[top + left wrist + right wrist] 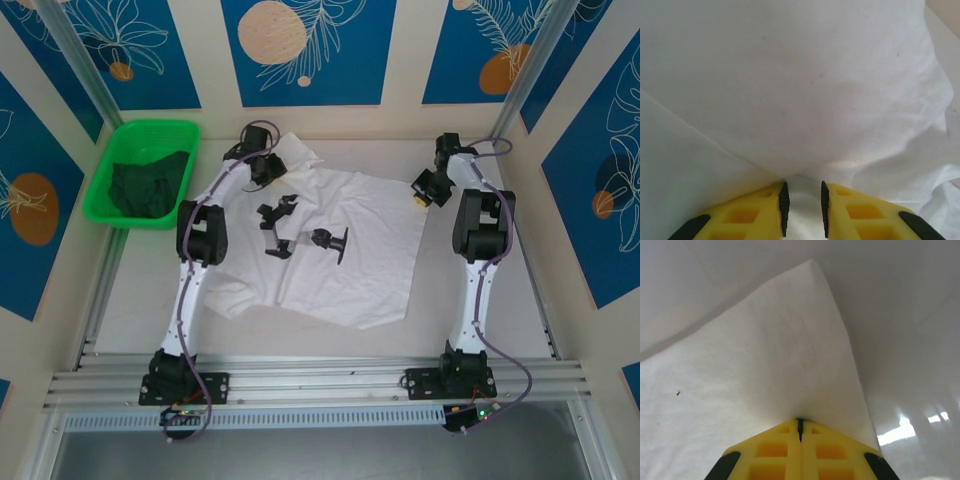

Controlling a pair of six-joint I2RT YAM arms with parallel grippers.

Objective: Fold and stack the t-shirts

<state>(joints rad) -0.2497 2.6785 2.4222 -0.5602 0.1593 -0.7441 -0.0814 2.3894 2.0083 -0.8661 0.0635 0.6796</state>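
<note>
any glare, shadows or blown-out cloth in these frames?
Top external: even light, white t-shirt bright but wrinkles readable, black print across it. Left wrist: cloth near washed out, folds faint, left tool sharp. Right wrist: glare patch on the table at lower right, soft shadow beside the pinched cloth edge at the right tool.

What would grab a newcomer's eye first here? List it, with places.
The white t-shirt spread across the middle of the table, black print up, with the left gripper at its far left corner and the right gripper at its far right edge. Then the bright green tray at far left, holding the dark green t-shirt.
</note>
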